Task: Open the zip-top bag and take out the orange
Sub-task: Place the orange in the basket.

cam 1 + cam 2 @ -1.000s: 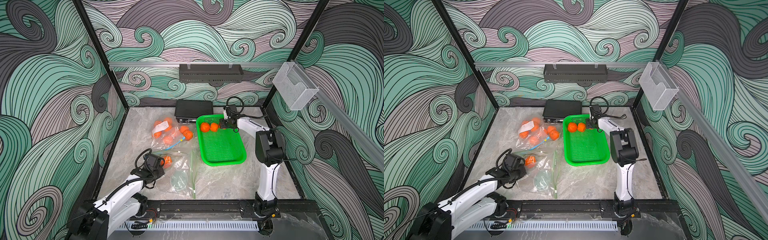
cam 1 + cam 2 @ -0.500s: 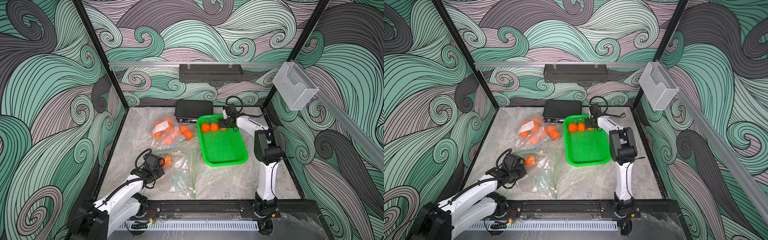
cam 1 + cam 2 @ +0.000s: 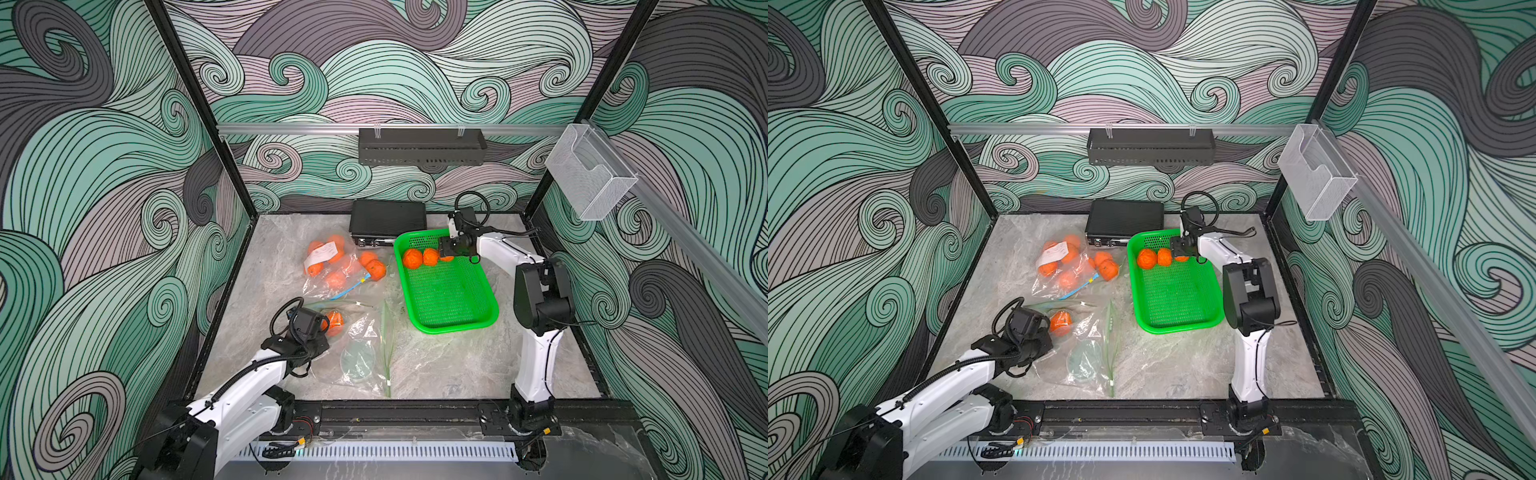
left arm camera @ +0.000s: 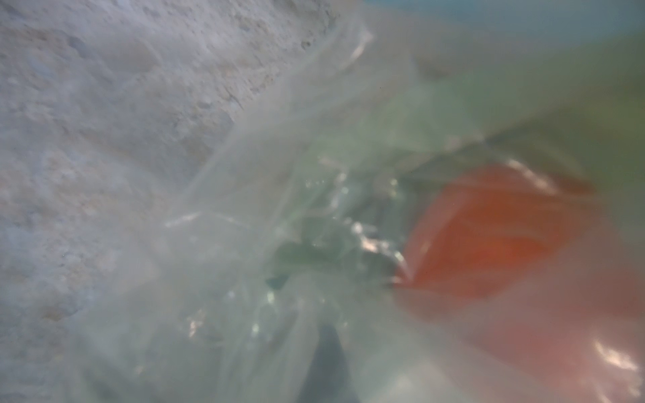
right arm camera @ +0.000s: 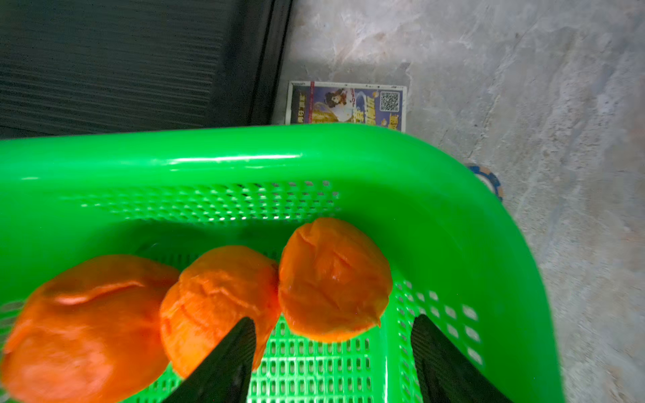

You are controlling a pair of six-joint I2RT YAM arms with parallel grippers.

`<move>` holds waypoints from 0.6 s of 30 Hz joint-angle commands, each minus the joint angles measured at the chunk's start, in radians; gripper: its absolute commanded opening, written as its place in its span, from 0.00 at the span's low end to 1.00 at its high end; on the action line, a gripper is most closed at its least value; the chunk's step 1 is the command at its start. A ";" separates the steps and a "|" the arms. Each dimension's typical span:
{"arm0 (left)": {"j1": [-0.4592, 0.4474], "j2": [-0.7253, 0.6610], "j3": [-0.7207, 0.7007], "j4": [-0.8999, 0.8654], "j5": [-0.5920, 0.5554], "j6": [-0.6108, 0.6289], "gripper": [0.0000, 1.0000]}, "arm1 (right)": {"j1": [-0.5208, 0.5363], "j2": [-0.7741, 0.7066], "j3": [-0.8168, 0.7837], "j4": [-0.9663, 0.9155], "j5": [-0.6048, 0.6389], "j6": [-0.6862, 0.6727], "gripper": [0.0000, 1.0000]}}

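Three oranges (image 5: 223,300) lie in the green basket (image 5: 244,157).

left gripper (image 3: 322,332): closed; arm low | right gripper (image 5: 331,363): jaws apart; arm stretched forward

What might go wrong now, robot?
1. The right gripper hangs open right beside the oranges in the green basket; pulling away carelessly might bump one.
2. The left gripper seems to pinch the crinkly zip-top bag beside its orange; the slippery plastic may slip free, or the orange may roll deeper.
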 commanded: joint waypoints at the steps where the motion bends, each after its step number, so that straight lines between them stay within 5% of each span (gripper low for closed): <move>1: 0.005 0.017 0.007 -0.048 0.006 0.005 0.00 | 0.013 -0.138 -0.047 0.024 0.011 -0.002 0.72; 8: 0.005 0.010 0.006 -0.049 0.006 0.003 0.00 | 0.082 -0.384 -0.227 0.100 0.002 -0.024 0.71; 18: 0.005 0.006 0.006 -0.048 0.008 0.003 0.00 | 0.393 -0.769 -0.646 0.299 -0.088 -0.084 0.65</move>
